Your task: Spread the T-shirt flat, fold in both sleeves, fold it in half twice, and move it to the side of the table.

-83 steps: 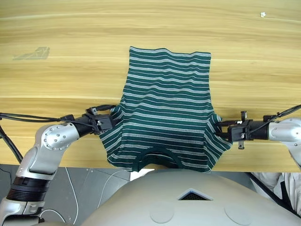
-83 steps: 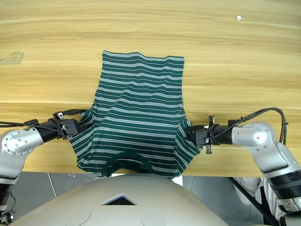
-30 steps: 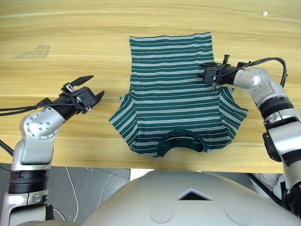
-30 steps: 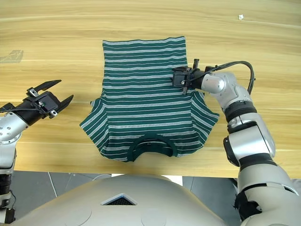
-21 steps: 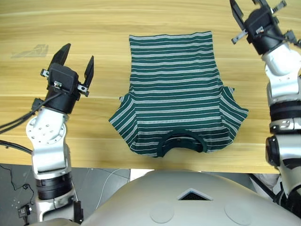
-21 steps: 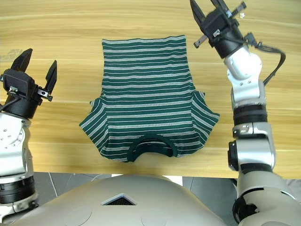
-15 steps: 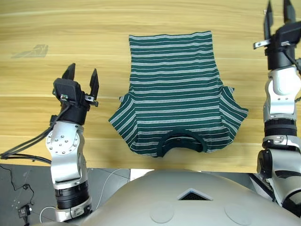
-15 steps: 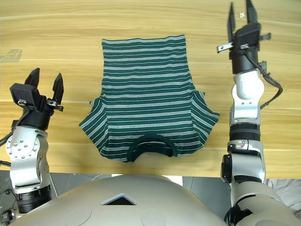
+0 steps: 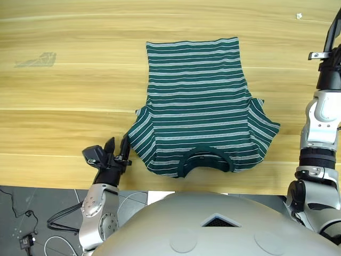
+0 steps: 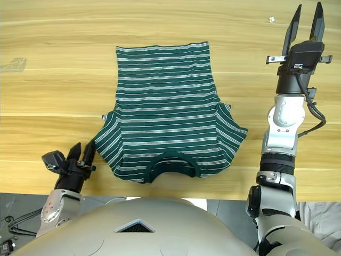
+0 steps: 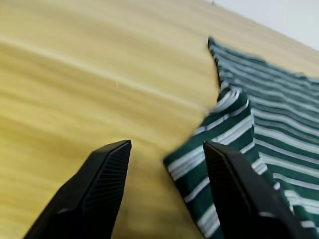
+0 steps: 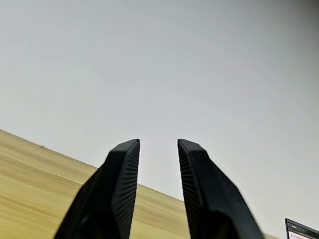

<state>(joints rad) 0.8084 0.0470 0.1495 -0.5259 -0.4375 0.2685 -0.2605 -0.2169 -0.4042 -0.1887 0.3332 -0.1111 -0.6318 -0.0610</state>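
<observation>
A dark green T-shirt with white stripes (image 9: 198,112) lies flat on the wooden table (image 9: 69,106), collar toward the near edge and both short sleeves spread out. My left gripper (image 9: 118,145) is open, low at the near table edge, just left of the shirt's left sleeve (image 11: 219,134); nothing is between its fingers. My right gripper (image 10: 306,20) is open and raised high to the right of the shirt, its fingers (image 12: 122,189) pointing up and away with nothing held.
A small white scrap (image 9: 299,16) lies on the table at the far right. A faint grey mark (image 9: 36,60) sits at the far left. Bare wood surrounds the shirt on both sides and beyond the hem.
Both grippers let go of the sleeves after pulling the shirt farther onto the table. The left arm then dropped back to the near edge; the right arm swung up and to the right.
</observation>
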